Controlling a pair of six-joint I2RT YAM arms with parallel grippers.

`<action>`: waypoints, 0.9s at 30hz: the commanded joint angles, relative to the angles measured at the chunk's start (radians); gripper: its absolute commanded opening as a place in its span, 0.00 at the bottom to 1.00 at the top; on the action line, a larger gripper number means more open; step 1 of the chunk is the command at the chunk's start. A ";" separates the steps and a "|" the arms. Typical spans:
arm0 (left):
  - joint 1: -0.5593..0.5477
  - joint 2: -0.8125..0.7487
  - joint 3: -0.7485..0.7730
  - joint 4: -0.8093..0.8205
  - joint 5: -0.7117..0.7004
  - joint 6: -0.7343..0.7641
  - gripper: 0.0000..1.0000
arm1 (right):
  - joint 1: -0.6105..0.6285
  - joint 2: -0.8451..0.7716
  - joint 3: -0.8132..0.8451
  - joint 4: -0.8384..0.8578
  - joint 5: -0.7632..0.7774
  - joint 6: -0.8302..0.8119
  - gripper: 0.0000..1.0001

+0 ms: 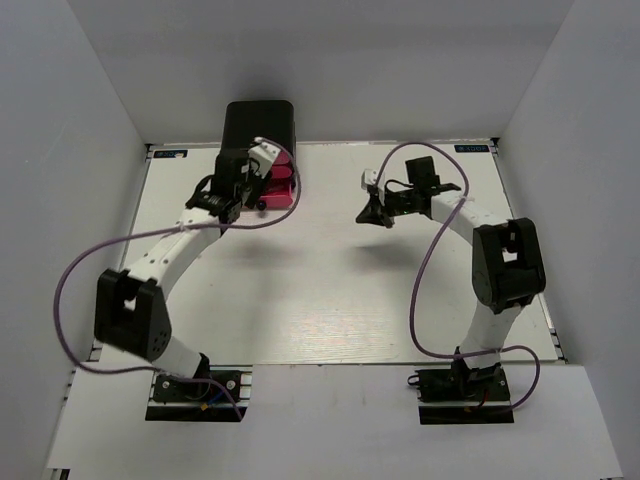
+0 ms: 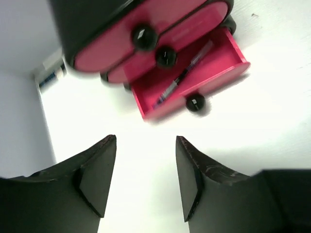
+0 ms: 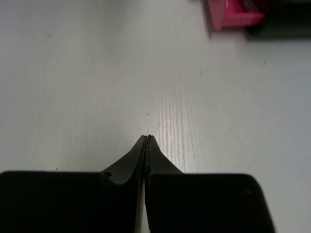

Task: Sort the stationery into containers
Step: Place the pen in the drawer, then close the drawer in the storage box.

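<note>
1. the black cabinet [image 1: 258, 122] stands at the far edge of the white table [image 1: 320, 300], left of the middle, with its pink drawer fronts facing the near side
2. the two upper drawers [image 2: 112, 51] are shut, each with a round black knob in the middle of its front
3. the lowest drawer, the open drawer [image 2: 221, 65], is drawn out towards the near side and rests just above the table
4. a thin pen [image 2: 183, 76] lies slantwise on the floor of the open drawer, alone in it; its colour is hard to tell from the blurred left wrist view
5. the left gripper [image 2: 146, 145] hangs over bare table just near of the open drawer, apart from it; its jaws stand about half apart with nothing between them
6. the right gripper [image 3: 147, 140] is on the right half of the table, well apart from the cabinet, pointing left, low over bare table; its jaws are pressed together tip to tip and hold nothing
7. in the right wrist view a corner of the open drawer shows at the far right
</note>
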 commanded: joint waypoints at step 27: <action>0.008 -0.696 -0.563 -0.306 -0.205 -1.183 0.86 | 0.466 0.656 0.625 0.611 0.638 0.142 0.10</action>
